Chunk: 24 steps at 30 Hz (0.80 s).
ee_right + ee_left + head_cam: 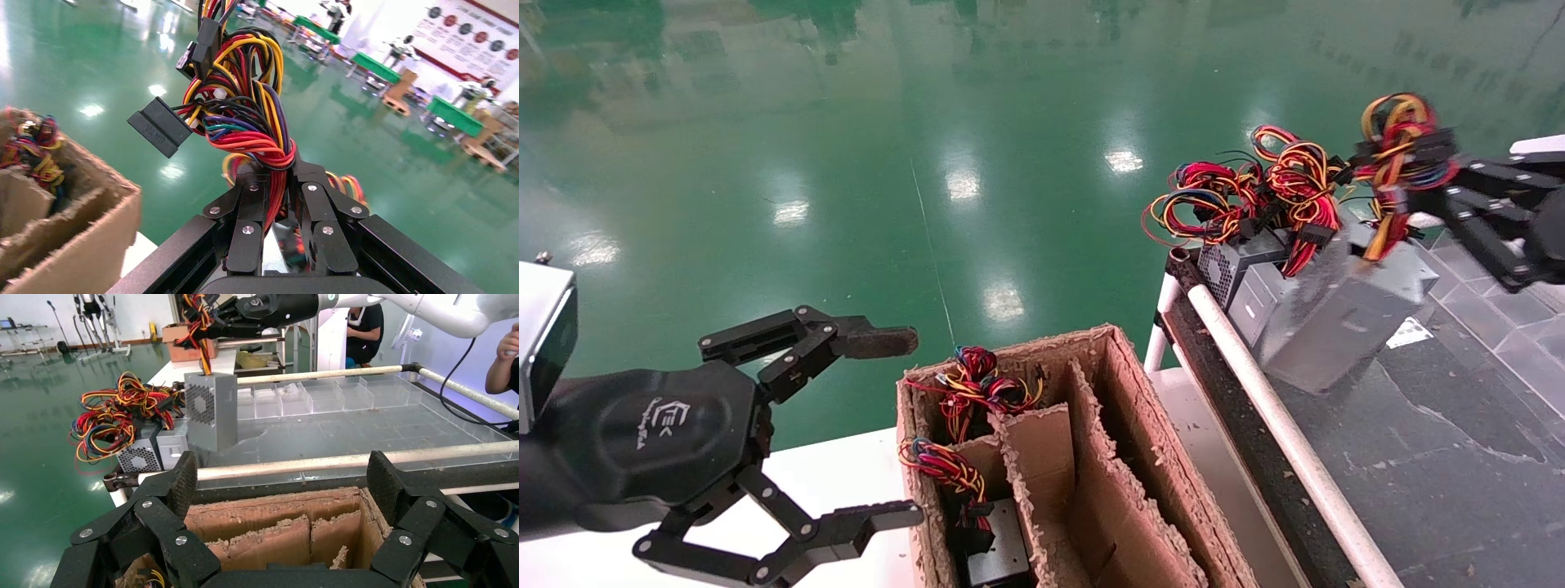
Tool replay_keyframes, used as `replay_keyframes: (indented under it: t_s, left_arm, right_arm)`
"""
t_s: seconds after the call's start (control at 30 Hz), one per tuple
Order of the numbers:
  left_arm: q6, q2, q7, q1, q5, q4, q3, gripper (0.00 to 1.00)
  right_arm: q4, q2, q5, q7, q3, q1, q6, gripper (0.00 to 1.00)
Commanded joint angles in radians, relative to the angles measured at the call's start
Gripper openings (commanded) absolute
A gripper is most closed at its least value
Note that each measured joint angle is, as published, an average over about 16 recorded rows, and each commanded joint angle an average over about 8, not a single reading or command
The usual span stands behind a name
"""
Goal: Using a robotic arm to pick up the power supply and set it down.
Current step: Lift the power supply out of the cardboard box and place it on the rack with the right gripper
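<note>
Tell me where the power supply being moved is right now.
In the head view, the power supply hangs tilted on the right, over the black tray, held by its wire bundle in the right gripper, beside two more supplies.

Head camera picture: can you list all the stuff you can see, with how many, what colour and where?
Power supply: one, grey metal, tilted over the dark tray, hanging by its wires from the right gripper.
Other power supplies: at least two, grey, at the tray's far end, with red, yellow and blue wire bundles.
Cardboard box: one, brown, divided into slots, on the white table; wire bundles and a grey unit sit in its left slots.
Tray: one, dark, with a white rail.
Floor: green, shiny.
Left gripper: black, open, left of the box.
Right gripper: black, shut on the wires.
</note>
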Motion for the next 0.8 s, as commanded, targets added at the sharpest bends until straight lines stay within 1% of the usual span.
replay_keyframes:
  t_s: [0.03,0.3,0.5,0.63,0.8]
  left_arm:
    - [0.000,0.000,0.000,0.000,0.000,0.000,0.000,1.00]
    - [0.000,0.000,0.000,0.000,0.000,0.000,0.000,1.00]
    - [0.000,0.000,0.000,0.000,0.000,0.000,0.000,1.00]
    - [0.000,0.000,0.000,0.000,0.000,0.000,0.000,1.00]
    - [0.000,0.000,0.000,0.000,0.000,0.000,0.000,1.00]
  right_arm:
    - [-0.006,0.016,0.005,-0.007,0.013,-0.016,0.004,0.00]
    - [-0.029,0.043,-0.024,-0.037,0.020,-0.074,0.021,0.00]
    - [-0.037,0.045,-0.040,-0.055,0.016,-0.104,0.025,0.00]
    - [-0.040,0.030,-0.058,-0.064,0.000,-0.109,0.029,0.00]
    - [-0.035,0.003,-0.087,-0.061,-0.030,-0.088,0.030,0.00]
